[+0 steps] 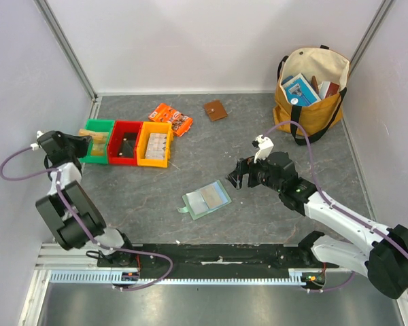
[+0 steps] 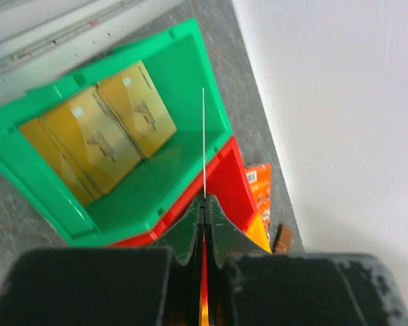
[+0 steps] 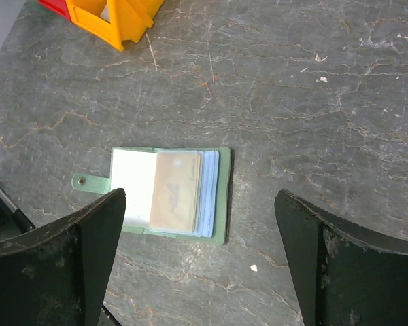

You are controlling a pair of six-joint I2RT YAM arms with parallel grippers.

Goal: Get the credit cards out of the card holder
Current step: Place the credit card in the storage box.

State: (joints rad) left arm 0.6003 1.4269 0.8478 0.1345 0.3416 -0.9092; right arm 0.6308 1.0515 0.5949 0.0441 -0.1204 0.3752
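Three bins, green (image 1: pixel 97 140), red (image 1: pixel 125 142) and yellow (image 1: pixel 154 144), sit in a row at the left rear of the bench (image 1: pixel 149 197), side against side. Orange printed packet (image 1: pixel 171 118) just behind the yellow bin. Brown square wallet (image 1: pixel 215 110) further right, well apart. Tote bag (image 1: pixel 311 88) with boxes in it, back right corner.

Left hand (image 2: pixel 204 204) over the green bin, jaws closed. A thin pale edge sticks out from between the tips; I cannot tell what it is. Gold cards (image 2: pixel 102 136) lie in the bin below.

Card holder (image 1: pixel 206 199) lies open and flat mid-bench, a tan credit card (image 3: pixel 175 190) showing in its top sleeve. Right hand (image 3: pixel 200 200) hovers to the right of it, fingers spread wide and empty. In my right wrist view the holder lies between the two fingers, touching neither.
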